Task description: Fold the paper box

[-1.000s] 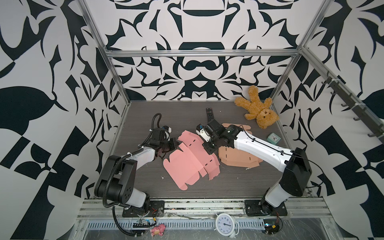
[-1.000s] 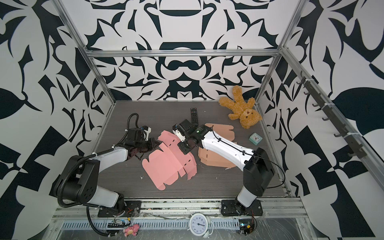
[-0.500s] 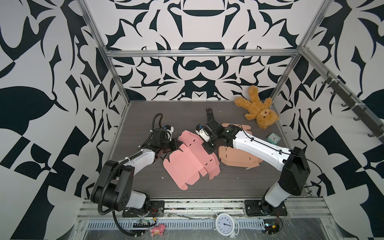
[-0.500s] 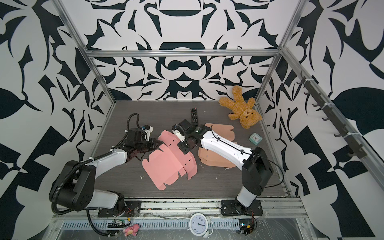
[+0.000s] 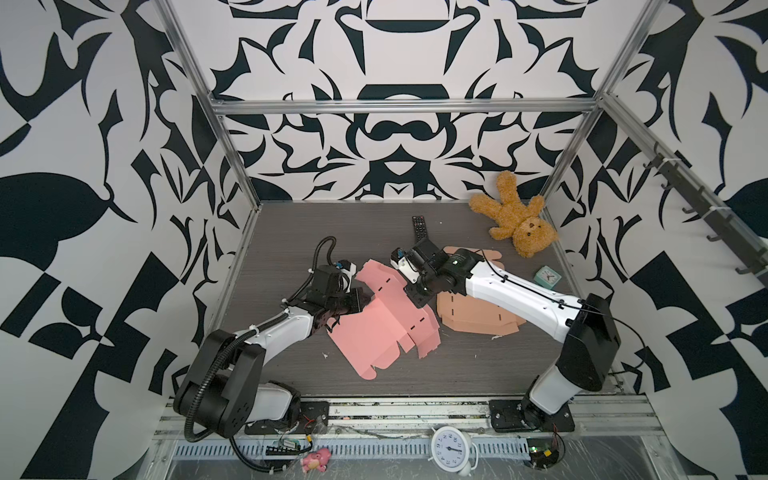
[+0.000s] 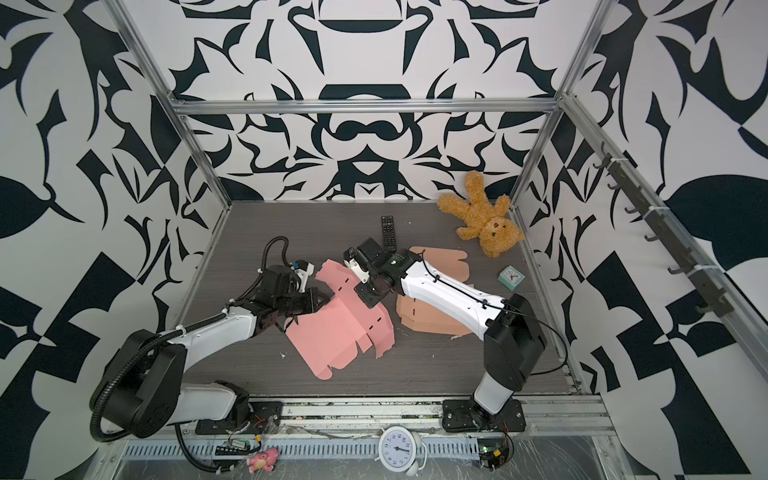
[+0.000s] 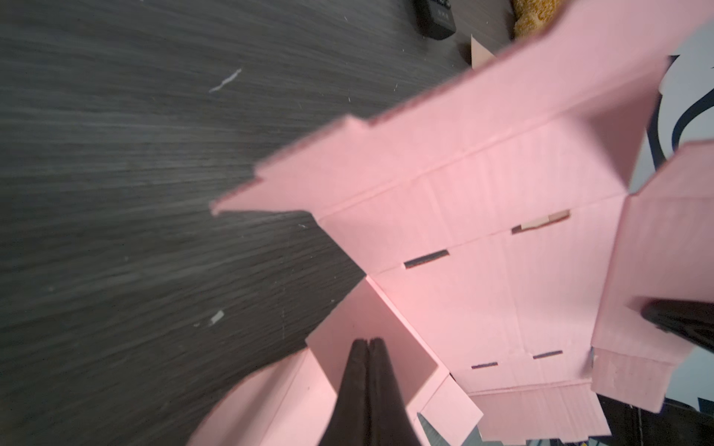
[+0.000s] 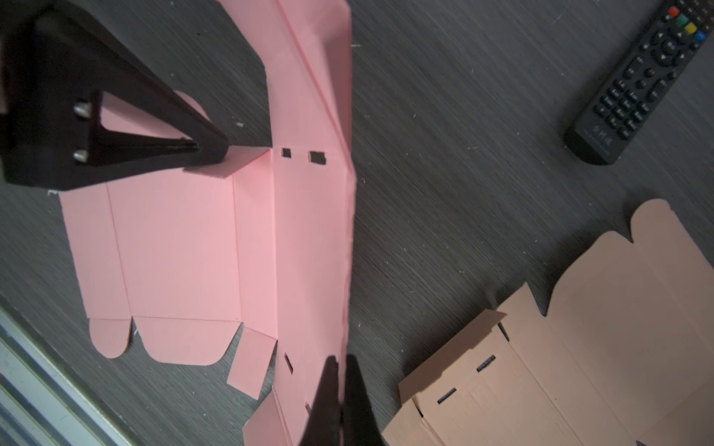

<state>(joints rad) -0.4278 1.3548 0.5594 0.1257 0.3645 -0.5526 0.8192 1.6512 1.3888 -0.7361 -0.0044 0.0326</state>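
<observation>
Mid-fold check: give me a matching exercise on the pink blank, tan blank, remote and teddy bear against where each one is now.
Things:
1 pink blank
2 tan blank
3 remote
4 teddy bear

Places or states:
A back right corner
B flat, partly under the right arm
C one side raised, pinched by the right hand
D on the table, mid-back

Pairs: 1-C, 2-B, 3-D, 4-A

Left arm stretched low and forward, left gripper point(image 7: 366, 343) fingers pressed together, right arm reaching in toward the middle, wrist tipped down, right gripper point(image 8: 340, 363) pinching the paper box point(image 8: 177, 247) edge.
</observation>
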